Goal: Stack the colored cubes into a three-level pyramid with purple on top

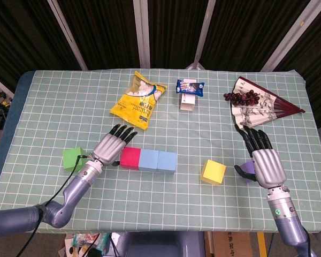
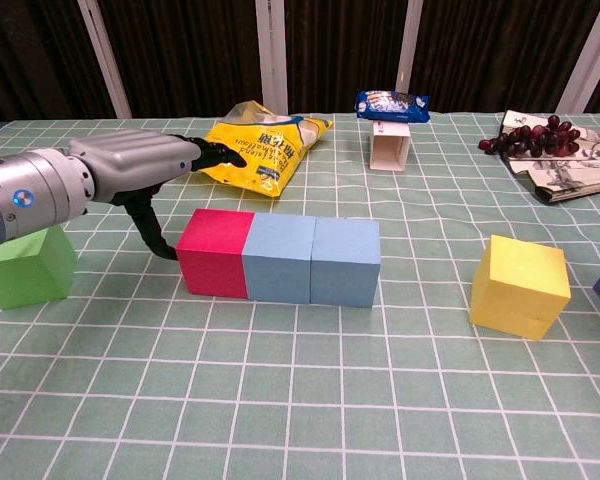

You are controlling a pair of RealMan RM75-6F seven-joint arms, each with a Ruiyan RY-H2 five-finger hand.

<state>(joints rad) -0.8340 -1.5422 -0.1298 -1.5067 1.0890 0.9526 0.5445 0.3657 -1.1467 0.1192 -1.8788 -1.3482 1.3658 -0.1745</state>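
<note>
A red cube (image 1: 130, 158) and two blue cubes (image 1: 148, 160) (image 1: 167, 161) stand in a touching row mid-table. My left hand (image 1: 113, 145) lies flat with fingers stretched, against the red cube's left side; in the chest view its thumb (image 2: 155, 235) reaches down beside the red cube (image 2: 215, 267). The green cube (image 1: 72, 159) sits just left of that hand. A yellow cube (image 1: 213, 172) stands alone to the right. My right hand (image 1: 265, 160) hovers flat over the purple cube (image 1: 247, 170), hiding most of it and holding nothing.
A yellow snack bag (image 1: 138, 100) lies behind the row. A cookie packet (image 1: 190, 87) rests on a small white box (image 2: 391, 145) at the back. A paper fan (image 1: 262, 104) with dark grapes (image 1: 242, 97) occupies the back right.
</note>
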